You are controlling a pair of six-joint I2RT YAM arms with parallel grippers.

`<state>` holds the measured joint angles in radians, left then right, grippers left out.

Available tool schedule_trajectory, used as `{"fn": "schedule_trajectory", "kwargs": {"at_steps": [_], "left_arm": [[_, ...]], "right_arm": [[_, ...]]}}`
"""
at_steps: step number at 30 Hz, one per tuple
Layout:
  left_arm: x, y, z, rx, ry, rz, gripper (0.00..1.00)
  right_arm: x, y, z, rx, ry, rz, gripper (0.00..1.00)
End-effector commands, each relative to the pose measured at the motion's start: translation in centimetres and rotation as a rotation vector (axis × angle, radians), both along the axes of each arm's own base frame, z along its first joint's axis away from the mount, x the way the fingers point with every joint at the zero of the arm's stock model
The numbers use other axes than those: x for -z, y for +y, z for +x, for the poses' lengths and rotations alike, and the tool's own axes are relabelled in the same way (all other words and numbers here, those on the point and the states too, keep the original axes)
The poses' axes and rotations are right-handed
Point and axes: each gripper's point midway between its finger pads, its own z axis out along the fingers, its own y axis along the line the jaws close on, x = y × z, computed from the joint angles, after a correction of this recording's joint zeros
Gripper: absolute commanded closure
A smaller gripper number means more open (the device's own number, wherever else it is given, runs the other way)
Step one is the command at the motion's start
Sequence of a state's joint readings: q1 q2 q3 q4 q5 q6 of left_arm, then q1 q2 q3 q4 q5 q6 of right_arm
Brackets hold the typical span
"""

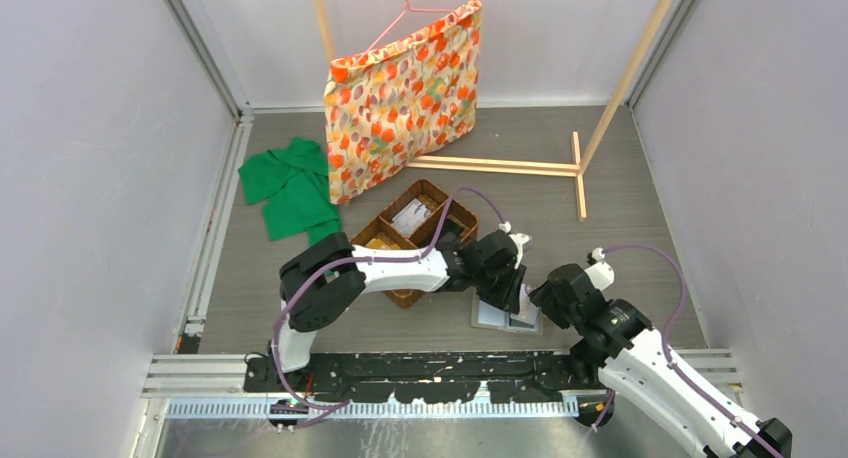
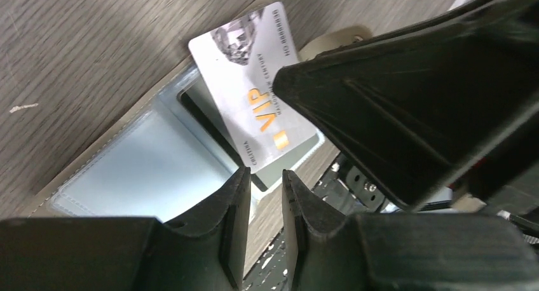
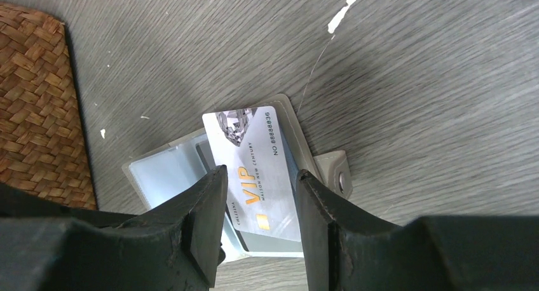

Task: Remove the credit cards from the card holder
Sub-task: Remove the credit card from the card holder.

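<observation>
The grey card holder (image 1: pixel 492 318) lies open on the table, its pale panel showing in the left wrist view (image 2: pixel 146 170) and in the right wrist view (image 3: pixel 159 170). One whitish credit card (image 2: pixel 251 87) marked "VIP" lies askew, out of its pocket and loose on top of the holder. My left gripper (image 2: pixel 264 180) sits low at the holder's near edge, its jaws a narrow gap apart and empty. My right gripper (image 3: pixel 257 183) is open, with one finger on each side of the card. In the top view both grippers meet over the holder, the left (image 1: pixel 508 286) and the right (image 1: pixel 543 300).
A brown wicker divided basket (image 1: pixel 420 223) stands just left of the holder and shows in the right wrist view (image 3: pixel 32 107). A green cloth (image 1: pixel 290 183) lies at the far left. A floral bag (image 1: pixel 405 98) hangs on a wooden rack (image 1: pixel 500 165) at the back.
</observation>
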<state>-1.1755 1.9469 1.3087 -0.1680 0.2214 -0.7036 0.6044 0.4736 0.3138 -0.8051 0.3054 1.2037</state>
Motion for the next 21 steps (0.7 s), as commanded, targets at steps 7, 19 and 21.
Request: {"fn": "schedule_trajectory", "kwargs": {"at_steps": [7,19,21], "left_arm": [[1.3,-0.4,1.1,-0.038,0.027,-0.041,0.74],[3.8,0.3,1.7,-0.064,0.065,-0.012,0.74],[4.1,0.3,1.8,-0.063,0.076,-0.012,0.74]], "right_arm": [[-0.1,0.6,1.2,0.001,-0.041,0.018,0.51],[0.2,0.8,1.0,-0.002,-0.031,0.028,0.57],[0.3,0.9,0.9,-0.008,-0.025,0.032,0.57]]}}
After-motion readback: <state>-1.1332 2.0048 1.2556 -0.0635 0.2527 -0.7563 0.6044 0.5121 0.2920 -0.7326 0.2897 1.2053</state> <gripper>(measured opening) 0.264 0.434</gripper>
